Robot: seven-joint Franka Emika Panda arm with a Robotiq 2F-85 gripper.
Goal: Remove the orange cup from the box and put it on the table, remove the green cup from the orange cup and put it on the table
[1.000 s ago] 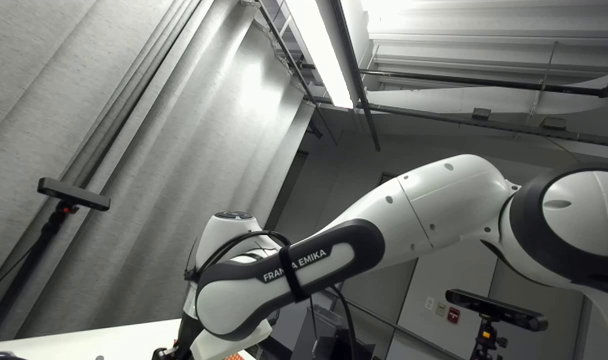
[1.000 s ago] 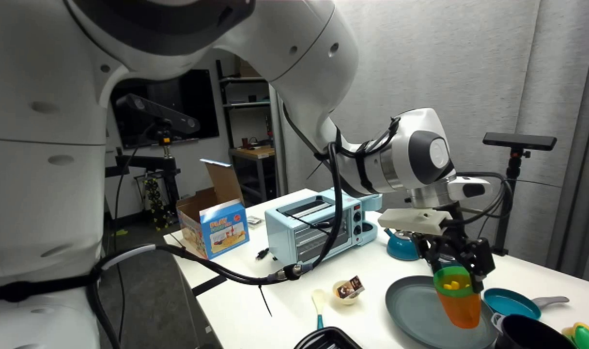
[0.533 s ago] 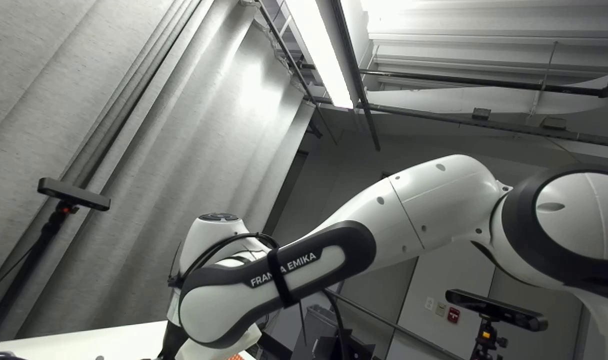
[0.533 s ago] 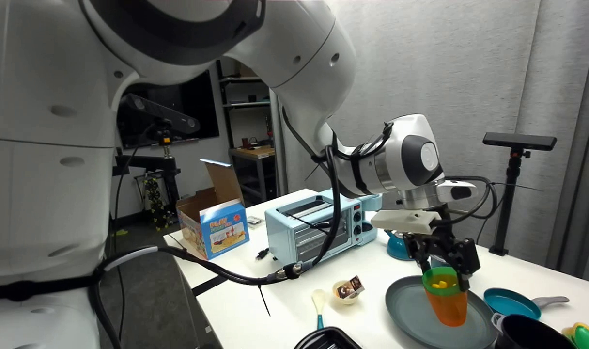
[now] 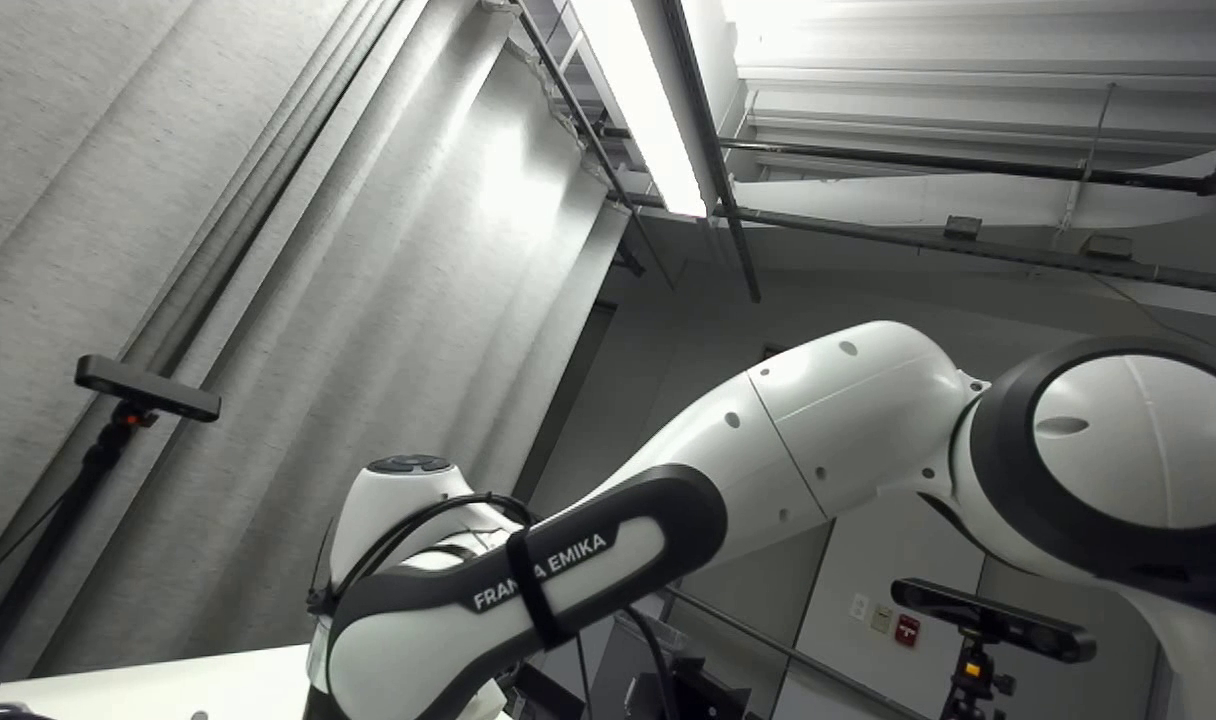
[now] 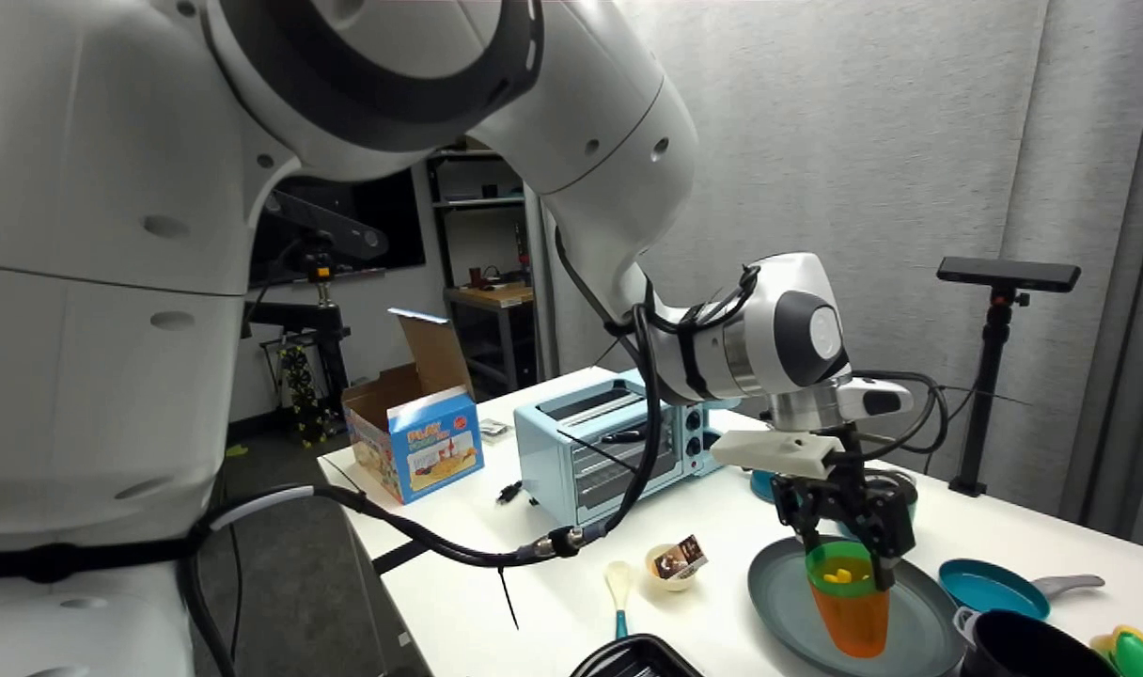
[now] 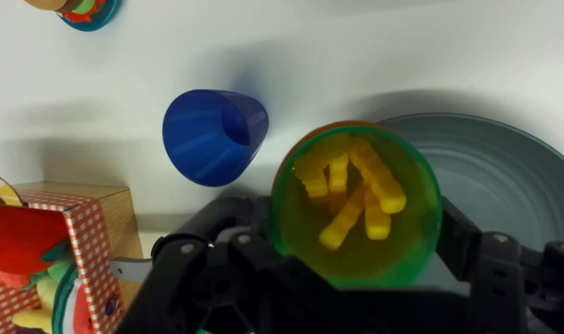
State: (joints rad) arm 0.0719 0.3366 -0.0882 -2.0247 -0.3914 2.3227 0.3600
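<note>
My claw (image 7: 356, 226) is clamped across the green cup (image 7: 402, 241) and orange cup (image 6: 853, 628), green nested inside; can't tell which wall takes the squeeze. Roughly upright, presumably so the yellow sticks (image 7: 381, 181) stay in. Grey plate (image 7: 500, 199) below claw, contact unclear. White desk (image 6: 553, 621) under that; grey curtain (image 6: 863, 141) behind claw.

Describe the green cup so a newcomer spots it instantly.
In the wrist view, find the grey plate. Hiding its left edge, between the fingers, is the green cup, nested in the orange cup. Unlike the blue cup, it shows yellow pieces inside.
</note>
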